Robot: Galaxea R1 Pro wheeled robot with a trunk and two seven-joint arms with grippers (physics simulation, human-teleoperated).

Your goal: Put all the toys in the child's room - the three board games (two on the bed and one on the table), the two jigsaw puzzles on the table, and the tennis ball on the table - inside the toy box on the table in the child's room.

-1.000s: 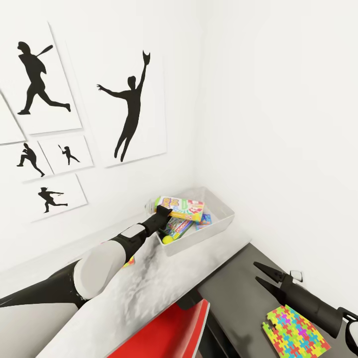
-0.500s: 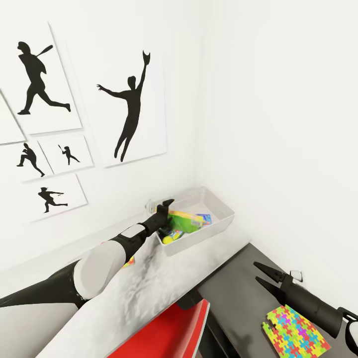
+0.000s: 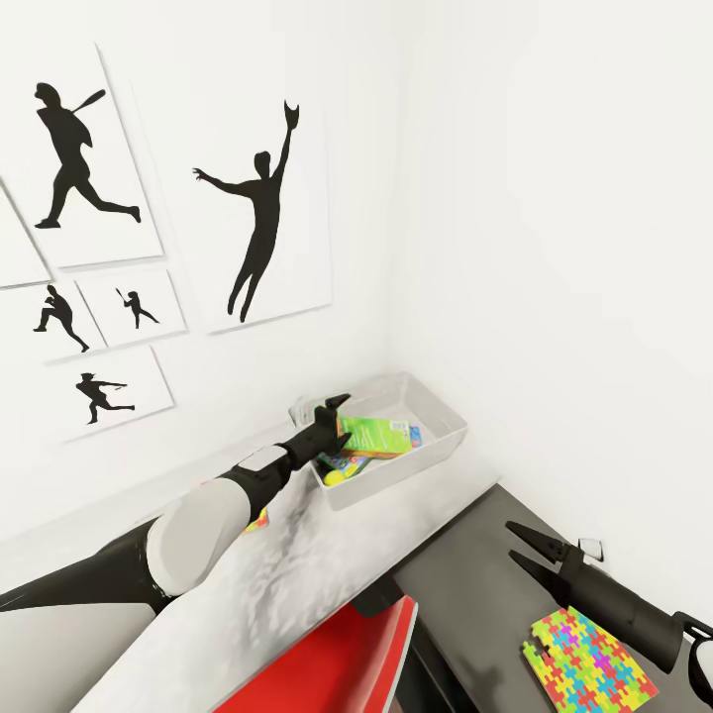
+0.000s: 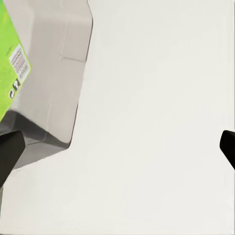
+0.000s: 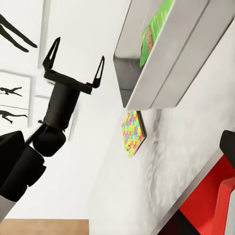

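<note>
Bright, even light; perhaps overexposed whites

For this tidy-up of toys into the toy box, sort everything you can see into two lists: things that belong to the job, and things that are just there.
Belongs to the job:
toy box
green board game in it
tennis ball in it
jigsaw puzzle on the dark cabinet
second jigsaw puzzle on the table
left gripper, open

Just there:
silhouette prints
red chair
</note>
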